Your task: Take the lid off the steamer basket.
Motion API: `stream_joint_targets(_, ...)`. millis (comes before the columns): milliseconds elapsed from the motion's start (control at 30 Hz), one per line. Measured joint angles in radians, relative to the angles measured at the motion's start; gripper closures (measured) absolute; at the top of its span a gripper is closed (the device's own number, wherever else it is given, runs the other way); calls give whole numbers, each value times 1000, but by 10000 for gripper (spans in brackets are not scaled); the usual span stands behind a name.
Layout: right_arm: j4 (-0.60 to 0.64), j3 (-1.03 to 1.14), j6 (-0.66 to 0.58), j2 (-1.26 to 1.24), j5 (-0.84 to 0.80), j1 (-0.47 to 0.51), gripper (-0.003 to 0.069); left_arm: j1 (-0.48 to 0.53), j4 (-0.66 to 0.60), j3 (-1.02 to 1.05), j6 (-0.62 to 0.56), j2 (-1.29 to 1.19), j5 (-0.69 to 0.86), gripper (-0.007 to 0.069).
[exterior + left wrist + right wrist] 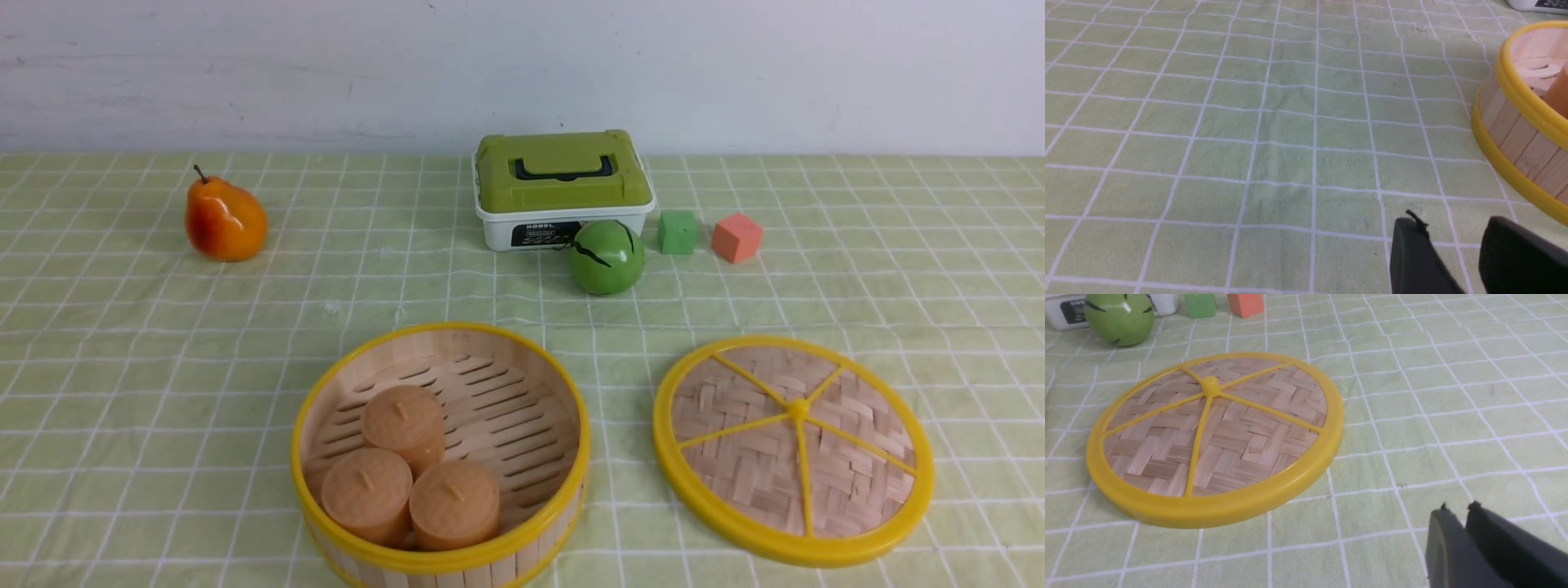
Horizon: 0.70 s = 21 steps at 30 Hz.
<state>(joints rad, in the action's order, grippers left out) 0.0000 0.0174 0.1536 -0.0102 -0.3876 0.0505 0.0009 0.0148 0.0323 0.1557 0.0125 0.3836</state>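
The steamer basket [506,408] stands uncovered at the front centre of the checked cloth, with three tan buns [404,420] inside. Its lid [759,465] lies flat on the cloth to the basket's right, apart from it. Neither gripper shows in the front view. In the left wrist view my left gripper [1453,222] is open and empty over bare cloth, with the basket's wall [1515,139] off to one side. In the right wrist view my right gripper [1458,507] has its fingers almost together, holding nothing, well clear of the lid [1216,437].
Toward the back stand a white box with a green handled top [563,184], a green ball [606,256], a green cube [678,232] and an orange cube [736,238]. An orange pear [224,219] sits at the back left.
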Motion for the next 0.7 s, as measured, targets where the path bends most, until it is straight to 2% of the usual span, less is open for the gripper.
stream_joint_targets(700, 0, 0, -1, 0, -1, 0, 592, 0, 0, 0, 0, 0, 0, 386)
